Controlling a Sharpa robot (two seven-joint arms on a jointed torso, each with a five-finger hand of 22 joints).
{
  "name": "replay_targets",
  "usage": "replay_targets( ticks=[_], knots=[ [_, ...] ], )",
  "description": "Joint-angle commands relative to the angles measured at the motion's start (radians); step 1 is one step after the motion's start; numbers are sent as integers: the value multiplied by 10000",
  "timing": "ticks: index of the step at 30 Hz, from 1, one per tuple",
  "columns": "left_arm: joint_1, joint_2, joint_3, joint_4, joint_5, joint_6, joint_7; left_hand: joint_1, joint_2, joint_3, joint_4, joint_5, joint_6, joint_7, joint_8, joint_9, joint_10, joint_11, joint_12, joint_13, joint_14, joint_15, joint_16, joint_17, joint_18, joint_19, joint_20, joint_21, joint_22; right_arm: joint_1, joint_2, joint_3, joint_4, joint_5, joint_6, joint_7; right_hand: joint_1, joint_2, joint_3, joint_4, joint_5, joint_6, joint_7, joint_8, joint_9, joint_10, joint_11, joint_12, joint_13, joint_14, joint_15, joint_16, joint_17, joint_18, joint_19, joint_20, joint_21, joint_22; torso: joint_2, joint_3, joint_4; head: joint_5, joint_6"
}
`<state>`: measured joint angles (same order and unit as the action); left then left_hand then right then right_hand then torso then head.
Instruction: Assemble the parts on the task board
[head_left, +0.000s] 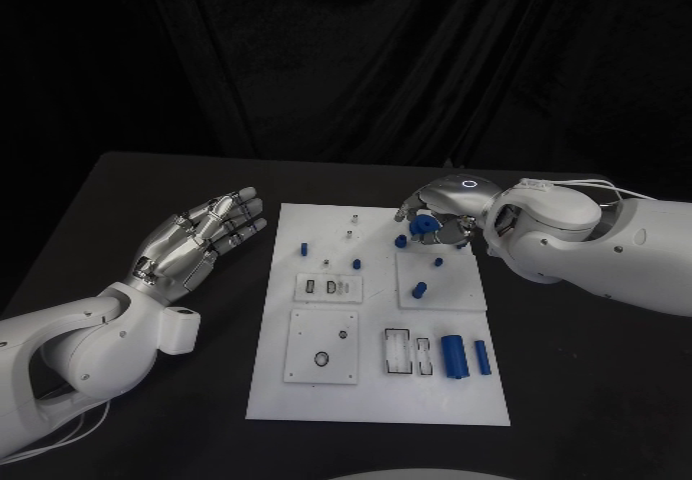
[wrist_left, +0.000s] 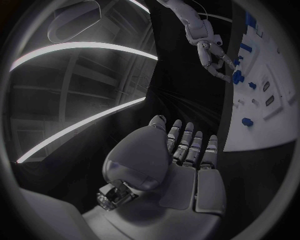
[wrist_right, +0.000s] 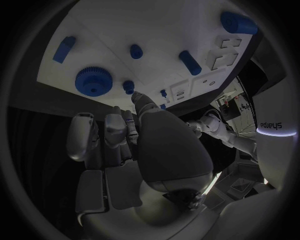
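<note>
The setting is looking like a robotics lab or test cell rather than a home or shop. A black table (head_left: 130, 200) is standing against black curtains (head_left: 346, 70) that are closing off the background. A white task board (head_left: 378, 400) with cut-out slots is lying on it, carrying small blue parts (head_left: 453, 355). In the left wrist view, long light strips (wrist_left: 81, 47) are glowing on an industrial ceiling.
</note>
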<state>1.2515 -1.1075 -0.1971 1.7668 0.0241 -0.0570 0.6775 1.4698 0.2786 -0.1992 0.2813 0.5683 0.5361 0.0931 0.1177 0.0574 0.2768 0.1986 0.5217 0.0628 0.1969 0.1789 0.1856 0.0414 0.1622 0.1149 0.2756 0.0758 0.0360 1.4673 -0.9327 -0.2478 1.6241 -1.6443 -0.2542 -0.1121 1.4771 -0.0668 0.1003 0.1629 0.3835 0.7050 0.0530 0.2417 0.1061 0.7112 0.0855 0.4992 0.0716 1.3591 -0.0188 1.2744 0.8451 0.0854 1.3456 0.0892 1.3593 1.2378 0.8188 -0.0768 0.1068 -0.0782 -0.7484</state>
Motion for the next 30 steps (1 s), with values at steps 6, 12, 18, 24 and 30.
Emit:
replay_targets(
  ticks=[6, 12, 18, 24, 30],
  knots=[
    [32, 14, 4, 12, -22, 256, 1464, 163, -7, 76, 7, 85, -63, 89, -16, 4, -25, 67, -40, 1, 12, 63, 79, 14, 117, 18, 107, 80, -10, -96, 124, 9, -167, -291, -88, 128, 19, -109, 168, 29, 230, 158, 13, -74, 68, 200, -32, 18, 67, 19, -7, -54, 14, -45, -49, 23, 30, 48, -95, -15, -49, -38, -127],
    [31, -4, -12, -16, -22, 341, 1367, 186, -7, 102, 8, 92, -66, 125, -16, 6, -12, 114, -26, 5, 5, 100, 78, 13, 106, 18, 127, 79, -12, -218, 237, 9, -353, -294, -119, 239, 40, -83, 280, 53, 324, 246, -6, -83, 110, 227, -19, 13, 82, 14, -1, -59, 14, -48, -53, 24, 35, 76, -129, -15, -66, 12, -207],
    [30, -19, -25, -32, -22, 392, 1303, 204, -3, 126, 8, 98, -62, 148, -14, 8, 4, 147, -10, 9, -7, 123, 73, 11, 94, 11, 136, 75, -15, -379, 423, 9, -620, -295, -167, 376, 40, -99, 390, 90, 377, 393, -44, -73, 166, 319, -22, 38, 109, 46, -3, -21, 98, -62, -17, 23, 74, 158, -167, -36, -100, 24, -281],
    [30, -19, -31, -46, -22, 448, 1240, 214, -1, 139, 6, 102, -63, 160, -14, 9, 9, 164, -8, 10, -7, 137, 77, 11, 87, 16, 140, 78, -14, -541, 656, 10, -938, -295, -244, 532, 34, -105, 431, 110, 366, 443, -37, -73, 187, 357, -13, 48, 119, 63, -1, -4, 133, -68, 1, 24, 92, 193, -201, -35, -48, -17, -337],
    [30, -2, -42, -94, -22, 488, 1192, 232, 3, 162, 2, 109, -54, 179, -12, 11, 15, 189, -6, 11, -6, 158, 82, 12, 76, 22, 147, 82, -13, -619, 833, 10, -1140, -295, -336, 636, 10, -124, 496, 154, 335, 505, -21, -84, 218, 450, -5, 75, 140, 97, 2, 28, 191, -78, 33, 26, 124, 251, -220, -47, -86, 28, -375]
  ],
)
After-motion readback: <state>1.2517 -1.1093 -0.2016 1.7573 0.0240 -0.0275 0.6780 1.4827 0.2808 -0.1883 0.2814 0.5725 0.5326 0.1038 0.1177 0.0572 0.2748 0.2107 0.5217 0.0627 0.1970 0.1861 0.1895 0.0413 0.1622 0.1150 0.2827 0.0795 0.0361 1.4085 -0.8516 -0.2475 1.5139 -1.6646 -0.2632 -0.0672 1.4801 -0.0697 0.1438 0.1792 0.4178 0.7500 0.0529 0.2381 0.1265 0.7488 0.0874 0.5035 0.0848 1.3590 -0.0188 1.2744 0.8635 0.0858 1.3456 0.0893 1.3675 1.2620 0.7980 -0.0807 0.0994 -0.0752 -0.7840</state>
